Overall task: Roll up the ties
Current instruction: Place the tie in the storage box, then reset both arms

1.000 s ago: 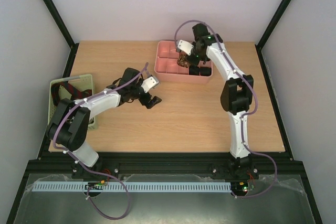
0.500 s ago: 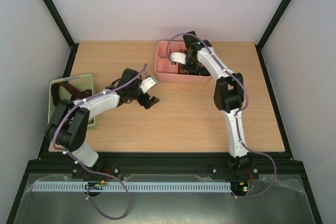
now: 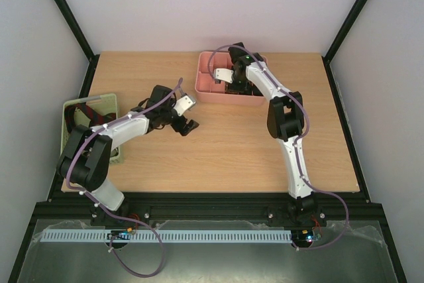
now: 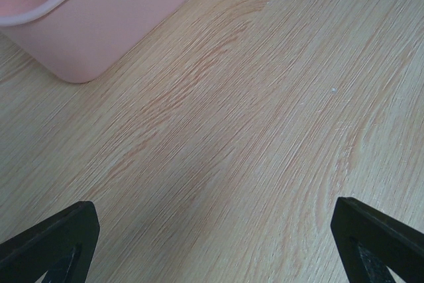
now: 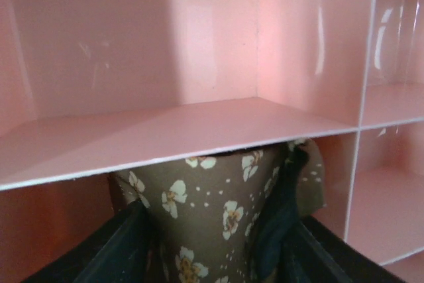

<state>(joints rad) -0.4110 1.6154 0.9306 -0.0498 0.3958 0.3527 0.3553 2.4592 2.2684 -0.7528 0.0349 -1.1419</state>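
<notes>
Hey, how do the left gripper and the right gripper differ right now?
The left gripper hangs over the table, just outside the pink tray; the right gripper is down inside that tray. The left gripper's fingers stand wide apart with nothing between them; the right gripper's fingers flank a brown flower-print tie, and whether they grip it is unclear. Both have black fingers.

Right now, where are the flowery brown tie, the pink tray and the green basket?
brown tie (image 5: 212,230): right wrist view, its flowered front fold.
pink tray (image 4: 99,24): left wrist view, outer wall.
green basket (image 3: 65,134): top view, left rim.
</notes>
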